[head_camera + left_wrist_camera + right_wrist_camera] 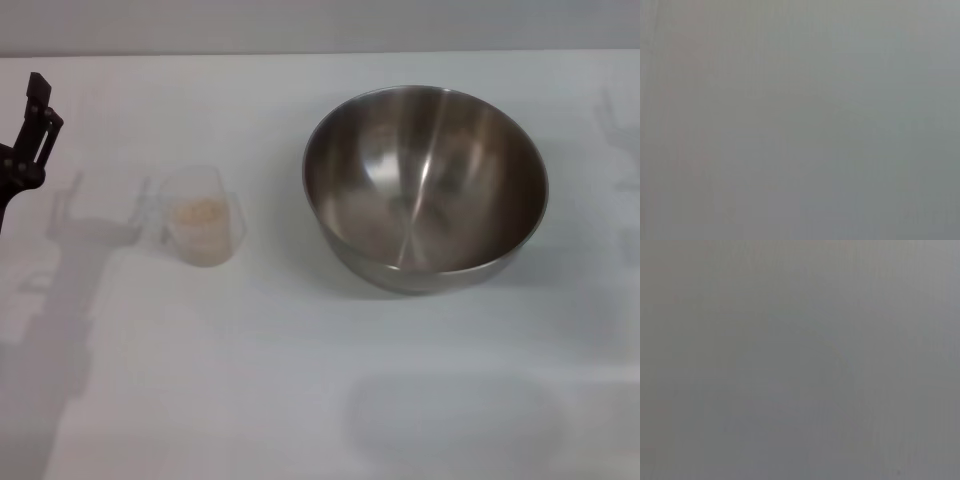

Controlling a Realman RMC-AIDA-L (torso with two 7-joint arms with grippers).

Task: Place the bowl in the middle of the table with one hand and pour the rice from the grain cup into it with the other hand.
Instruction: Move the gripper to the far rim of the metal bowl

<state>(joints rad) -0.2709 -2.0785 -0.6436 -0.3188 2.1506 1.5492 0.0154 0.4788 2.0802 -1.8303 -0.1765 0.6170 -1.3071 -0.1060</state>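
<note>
The stainless-steel bowl (pixel 425 185) stands upright on the white table (pixel 300 380), right of the middle, and looks empty. The clear grain cup (pixel 203 228) stands upright to its left, apart from it, with pale rice (pixel 198 213) inside. My left gripper (pixel 30 130) shows only partly at the left edge of the head view, well left of the cup and touching nothing. My right gripper is out of view. Both wrist views show only a plain grey surface.
The table's far edge (pixel 320 54) meets a grey wall at the back. Bare tabletop lies in front of the cup and bowl and between them.
</note>
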